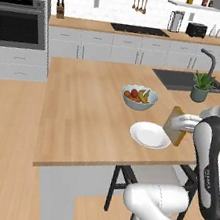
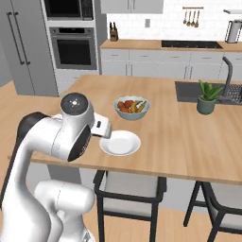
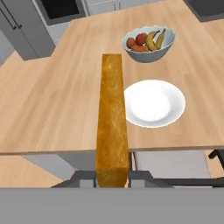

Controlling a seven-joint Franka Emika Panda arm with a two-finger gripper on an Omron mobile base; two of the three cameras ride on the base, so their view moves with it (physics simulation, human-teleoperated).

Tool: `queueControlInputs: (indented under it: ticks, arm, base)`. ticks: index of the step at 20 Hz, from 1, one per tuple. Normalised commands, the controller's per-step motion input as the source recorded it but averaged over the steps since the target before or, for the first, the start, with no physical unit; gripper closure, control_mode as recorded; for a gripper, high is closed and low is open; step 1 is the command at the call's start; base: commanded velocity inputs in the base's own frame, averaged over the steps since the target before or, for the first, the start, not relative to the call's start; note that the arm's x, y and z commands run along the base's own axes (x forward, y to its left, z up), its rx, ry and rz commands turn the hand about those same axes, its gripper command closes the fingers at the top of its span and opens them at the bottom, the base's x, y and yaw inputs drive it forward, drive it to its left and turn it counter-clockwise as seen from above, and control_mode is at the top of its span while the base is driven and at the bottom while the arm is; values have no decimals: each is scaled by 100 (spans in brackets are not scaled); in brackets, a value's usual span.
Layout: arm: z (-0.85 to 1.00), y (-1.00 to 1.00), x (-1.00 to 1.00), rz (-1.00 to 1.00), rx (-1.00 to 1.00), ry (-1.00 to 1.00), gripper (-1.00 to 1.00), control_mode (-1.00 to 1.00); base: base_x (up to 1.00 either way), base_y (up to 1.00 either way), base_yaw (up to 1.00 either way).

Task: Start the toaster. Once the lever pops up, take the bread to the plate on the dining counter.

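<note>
My gripper is shut on the bread, a golden-brown slice held on edge that runs up the middle of the hand view. The white plate lies on the dining counter just beside the slice and lower than it. From the left base view, the bread hangs in the gripper above the counter's near edge, right next to the plate. In the right base view, the plate sits by my hand. The black toaster stands far off on the back wall counter.
A pale bowl of fruit sits just behind the plate. A potted plant, a dark inset sink and a faucet take the counter's far right. Stools stand under the near edge.
</note>
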Motion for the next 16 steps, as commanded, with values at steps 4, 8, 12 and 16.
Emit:
queueControlInputs:
  ticks: [4, 8, 12, 16]
  arm:
    - [-13, 0, 84, -4, 0, 0, 100, -100]
    - [-42, 0, 99, -6, 0, 6, 100, -100]
    - [-52, 0, 74, -11, 0, 4, 100, -100]
    - [-54, 0, 59, -9, 0, 7, 100, -100]
  base:
    - [0, 0, 0]
    - [0, 0, 0]
    - [0, 0, 0]
    - [0, 0, 0]
